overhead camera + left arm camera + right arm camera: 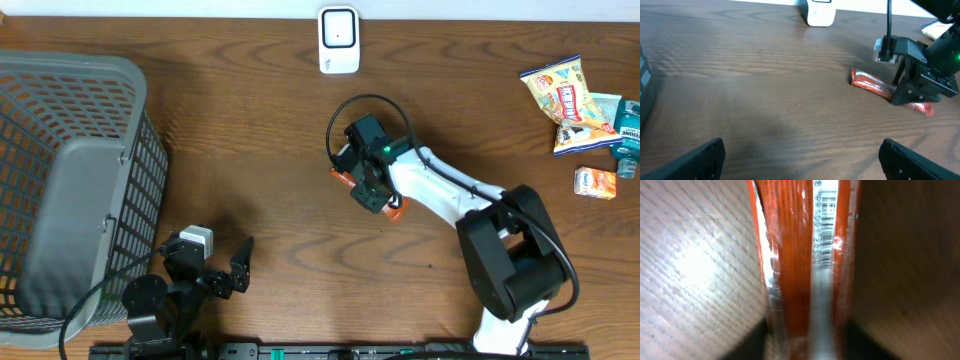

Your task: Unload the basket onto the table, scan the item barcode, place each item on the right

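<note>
The orange packet lies flat on the worktop near its centre, well apart from the white scanner, which stands at the far edge. The right pincer is lowered over the packet's middle with one finger on each side, a narrow stance suited to gripping the packet across its width. Whether the jaws have clamped onto it cannot be determined. The right wrist view shows the barcode printed along the upper face, so the packet would probably need tilting toward the scanner after lifting. The left pincer rests wide and empty at the near left, beside the grey basket, clear of the working arm. Spare snack packs wait at the far right.
</note>
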